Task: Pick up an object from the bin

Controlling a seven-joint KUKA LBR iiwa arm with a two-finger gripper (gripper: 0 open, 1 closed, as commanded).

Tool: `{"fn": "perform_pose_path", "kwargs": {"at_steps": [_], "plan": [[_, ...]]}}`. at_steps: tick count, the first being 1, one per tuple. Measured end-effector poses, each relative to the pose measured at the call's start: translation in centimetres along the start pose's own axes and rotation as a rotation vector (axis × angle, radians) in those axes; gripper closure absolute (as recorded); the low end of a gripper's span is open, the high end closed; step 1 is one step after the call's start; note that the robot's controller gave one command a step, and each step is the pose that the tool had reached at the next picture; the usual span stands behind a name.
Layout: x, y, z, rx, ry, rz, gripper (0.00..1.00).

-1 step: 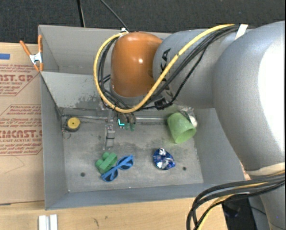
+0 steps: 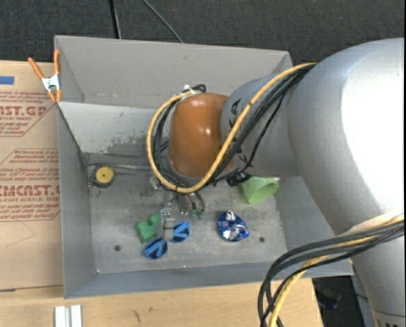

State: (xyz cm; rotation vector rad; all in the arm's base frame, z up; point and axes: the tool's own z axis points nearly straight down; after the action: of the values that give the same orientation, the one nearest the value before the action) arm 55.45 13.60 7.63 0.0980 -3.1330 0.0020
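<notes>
My gripper (image 2: 180, 208) hangs low over the middle of the bin floor, mostly covered by the orange dome on the wrist. Just below it lie a small green block (image 2: 147, 229) and two blue pieces, one (image 2: 180, 232) right under the gripper and one (image 2: 155, 249) nearer the front wall. The green block sits slightly left of the gripper. A crumpled blue-and-white thing (image 2: 231, 227) lies on the floor to the gripper's right.
A pale green cup-like thing (image 2: 259, 188) lies on its side at the right, partly under the arm. A small yellow disc (image 2: 104, 176) rests near the left wall. The arm and its cables cover the bin's right and back.
</notes>
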Motion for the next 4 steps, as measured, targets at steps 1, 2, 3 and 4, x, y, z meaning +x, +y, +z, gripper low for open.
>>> {"fn": "perform_pose_path", "kwargs": {"at_steps": [1, 2, 3, 4], "plan": [[-0.3, 0.3, -0.7, -0.004, -0.006, -0.003, 1.00], [2.0, -5.8, -0.1, -0.004, -0.034, -0.484, 1.00], [-2.0, 1.7, -15.9, -0.001, -0.021, -0.482, 1.00], [1.2, 4.8, -4.9, -0.002, -0.001, -0.342, 1.00]]}}
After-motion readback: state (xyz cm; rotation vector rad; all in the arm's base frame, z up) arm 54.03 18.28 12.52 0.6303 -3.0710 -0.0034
